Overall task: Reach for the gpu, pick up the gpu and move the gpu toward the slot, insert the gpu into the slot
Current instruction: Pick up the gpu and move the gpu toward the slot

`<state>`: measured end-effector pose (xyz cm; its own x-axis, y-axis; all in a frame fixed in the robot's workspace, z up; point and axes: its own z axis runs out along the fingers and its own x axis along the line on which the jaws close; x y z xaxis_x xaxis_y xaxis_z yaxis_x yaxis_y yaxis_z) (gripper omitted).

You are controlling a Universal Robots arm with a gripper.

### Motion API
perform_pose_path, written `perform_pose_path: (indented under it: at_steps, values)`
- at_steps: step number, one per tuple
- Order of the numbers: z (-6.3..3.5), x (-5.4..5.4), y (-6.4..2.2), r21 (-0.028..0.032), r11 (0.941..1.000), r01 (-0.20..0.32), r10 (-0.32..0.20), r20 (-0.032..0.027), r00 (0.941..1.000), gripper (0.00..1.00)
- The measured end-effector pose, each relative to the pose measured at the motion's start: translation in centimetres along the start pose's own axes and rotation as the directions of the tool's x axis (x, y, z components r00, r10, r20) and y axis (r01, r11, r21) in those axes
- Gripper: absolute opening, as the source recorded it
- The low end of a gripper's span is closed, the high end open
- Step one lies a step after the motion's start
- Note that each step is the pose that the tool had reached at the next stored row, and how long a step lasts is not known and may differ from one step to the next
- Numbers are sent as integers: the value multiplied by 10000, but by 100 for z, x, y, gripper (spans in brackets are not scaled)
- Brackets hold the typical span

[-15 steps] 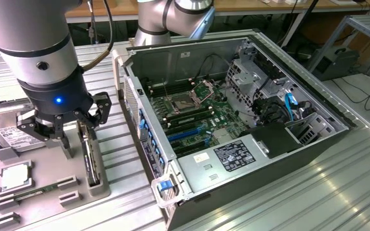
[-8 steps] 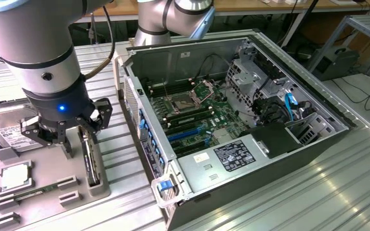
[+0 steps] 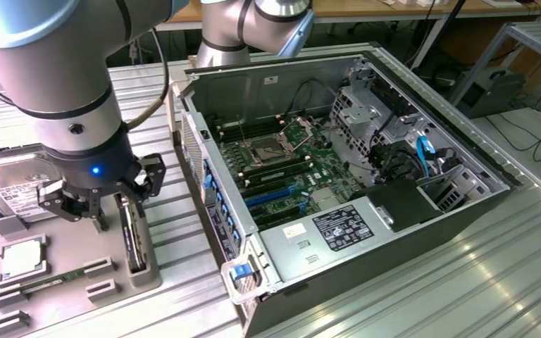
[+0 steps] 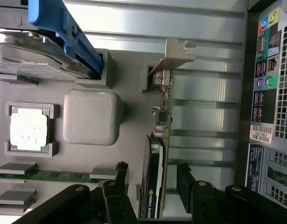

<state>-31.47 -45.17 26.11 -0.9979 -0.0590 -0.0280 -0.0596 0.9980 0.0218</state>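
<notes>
While the exterior view just puts the gripper (image 3: 96, 208) low over the tray (image 3: 68, 243), the wrist view shows its fingers (image 4: 186, 179) spread either side of the gpu (image 4: 163, 135), standing edge-up there, Nvidia logo on the cooler.

The gripper (image 4: 152, 169), fingers spread, straddles a graphics card (image 4: 163, 112) standing on edge in a grey tray (image 4: 131, 79).

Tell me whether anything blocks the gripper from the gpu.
Nothing visible does. The open gripper straddles the gpu, which stands on edge in the gray tray, with a bare gap on each side of the card.
</notes>
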Motion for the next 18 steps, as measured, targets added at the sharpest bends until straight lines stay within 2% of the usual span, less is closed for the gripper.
perform_pose_path:
  at_steps: [18]
  values:
    - [218, 3, -25, 15, 9995, -328, 328, 7, 9995, 54]
